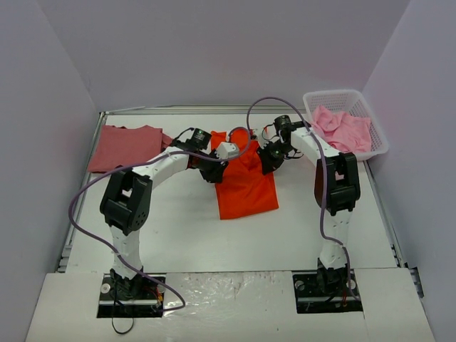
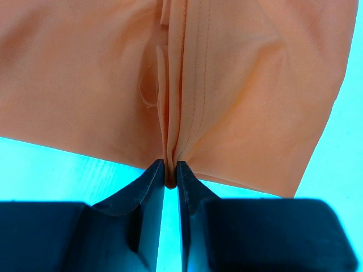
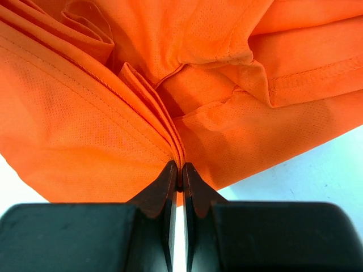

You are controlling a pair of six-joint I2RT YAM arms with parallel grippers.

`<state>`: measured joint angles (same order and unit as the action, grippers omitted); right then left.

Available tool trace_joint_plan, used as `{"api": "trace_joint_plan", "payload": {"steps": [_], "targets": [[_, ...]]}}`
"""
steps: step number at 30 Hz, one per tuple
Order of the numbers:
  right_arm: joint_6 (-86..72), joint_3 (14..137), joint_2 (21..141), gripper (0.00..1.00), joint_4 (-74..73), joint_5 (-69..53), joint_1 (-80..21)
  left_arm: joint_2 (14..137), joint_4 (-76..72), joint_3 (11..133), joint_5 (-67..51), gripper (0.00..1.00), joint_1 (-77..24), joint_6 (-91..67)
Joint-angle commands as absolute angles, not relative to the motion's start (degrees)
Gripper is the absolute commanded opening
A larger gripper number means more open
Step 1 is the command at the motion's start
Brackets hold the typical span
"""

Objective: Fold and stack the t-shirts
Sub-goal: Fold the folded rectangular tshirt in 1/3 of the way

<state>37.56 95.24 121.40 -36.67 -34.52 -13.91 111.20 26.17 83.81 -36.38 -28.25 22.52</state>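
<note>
an orange shirt [image 1: 246, 189] lies on the table [image 1: 185, 228], far edge gathered up. the left gripper [image 2: 170, 171] pinches a bunched fold; the right gripper [image 3: 180, 170] clamps stacked layers. a rose shirt [image 1: 128, 146] lies far left.

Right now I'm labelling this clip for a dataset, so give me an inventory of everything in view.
orange-red t-shirt: one, bright orange-red, table centre, far end bunched.
rose-red t-shirt: one, dusty rose-red, far left of table.
pink t-shirts: count unclear, light pink, heaped in basket.
basket: one, white lattice, far-right corner.
table: one, white, under everything.
cables: two, purple-grey, looping above the table.
left tool: black, shut on the orange-red t-shirt.
right tool: black, shut on the same shirt.
</note>
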Motion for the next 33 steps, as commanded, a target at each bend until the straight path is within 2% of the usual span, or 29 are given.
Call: {"api": "trace_joint_plan", "payload": {"steps": [1, 13, 17, 33], "targets": [[37.4, 97.6, 118.0, 0.0, -38.8, -34.0, -14.0, 107.9, 25.1, 86.0, -36.6, 0.13, -27.1, 19.0], [37.6, 98.1, 119.0, 0.0, -38.5, -33.0, -14.3, 110.3, 22.5, 87.3, -38.6, 0.15, -24.4, 11.9], [37.5, 98.2, 119.1, 0.0, -38.1, -32.5, -14.4, 111.9, 23.4, 88.9, -39.3, 0.18, -24.3, 11.7], [35.3, 97.0, 120.1, 0.0, -32.4, -28.3, -16.6, 113.9, 23.7, 89.6, -38.5, 0.17, -24.5, 12.1]]}}
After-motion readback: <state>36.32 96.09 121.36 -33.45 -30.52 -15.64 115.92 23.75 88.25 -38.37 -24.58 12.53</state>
